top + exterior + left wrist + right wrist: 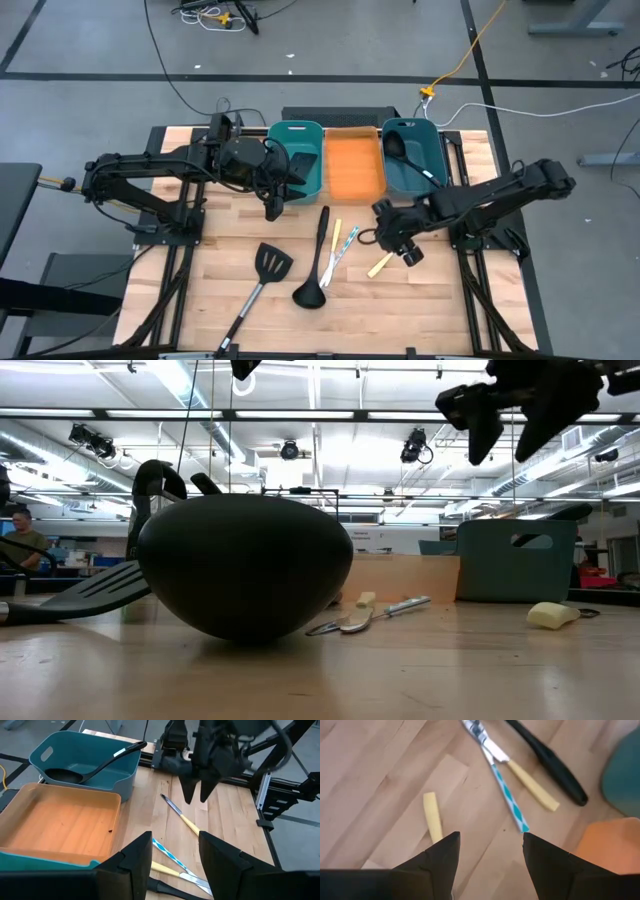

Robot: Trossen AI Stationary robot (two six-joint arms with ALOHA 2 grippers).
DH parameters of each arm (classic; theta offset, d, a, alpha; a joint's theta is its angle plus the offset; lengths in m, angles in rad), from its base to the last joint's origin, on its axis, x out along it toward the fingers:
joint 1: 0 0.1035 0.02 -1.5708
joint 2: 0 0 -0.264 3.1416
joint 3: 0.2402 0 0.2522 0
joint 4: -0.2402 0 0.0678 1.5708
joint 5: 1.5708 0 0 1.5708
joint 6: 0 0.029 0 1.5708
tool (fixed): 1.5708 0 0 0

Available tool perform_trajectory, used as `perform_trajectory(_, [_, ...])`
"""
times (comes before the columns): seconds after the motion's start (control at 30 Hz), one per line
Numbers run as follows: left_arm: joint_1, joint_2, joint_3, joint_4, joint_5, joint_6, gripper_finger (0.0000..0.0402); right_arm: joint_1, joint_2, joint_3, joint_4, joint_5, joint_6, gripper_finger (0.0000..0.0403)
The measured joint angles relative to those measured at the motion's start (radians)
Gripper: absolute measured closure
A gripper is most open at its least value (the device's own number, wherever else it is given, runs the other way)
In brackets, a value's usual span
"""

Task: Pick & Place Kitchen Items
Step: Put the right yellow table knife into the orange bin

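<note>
Wooden desk: pale planks carried three rectangular plastic bins along the far edge and loose utensils in the middle.
Bins: a teal bin on the left, an orange bin in the middle and a teal bin on the right stood side by side, touching.
Right teal bin contents: one long-handled black ladle lay inside, its handle over the rim toward the near side.
Left teal bin contents: a dark slotted item lay inside, partly hidden by the left arm.
Orange bin: no utensil showed in it.
Black slotted spatula: it lay on the desk left of centre, head toward the bins.
Second black ladle: it lay just right of the spatula, bowl toward the near edge.
Thin knives: a yellow-handled knife and a teal-and-white patterned one lay beside that ladle's handle, crossing each other.
Second yellow-handled knife: it lay alone on the wood, right of the other knives.
Left gripper: it hung over the desk just in front of the left teal bin, jaws parted and empty.
Right gripper: it hovered near the lone yellow-handled knife, above it and apart from it, jaws part open with nothing between them.
</note>
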Motion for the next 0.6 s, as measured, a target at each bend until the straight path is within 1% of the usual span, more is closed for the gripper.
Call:
perform_trajectory(0.23, [0.000,0.000,0.000,0.000,0.000,0.034,0.0235,0.052,0.074,0.000,0.002,0.041,-0.003,0.0179])
perform_trajectory(0.6, [0.000,0.000,0.000,0.000,0.000,0.045,0.0235,0.161,0.157,0.000,0.042,0.043,0.012,0.0179])
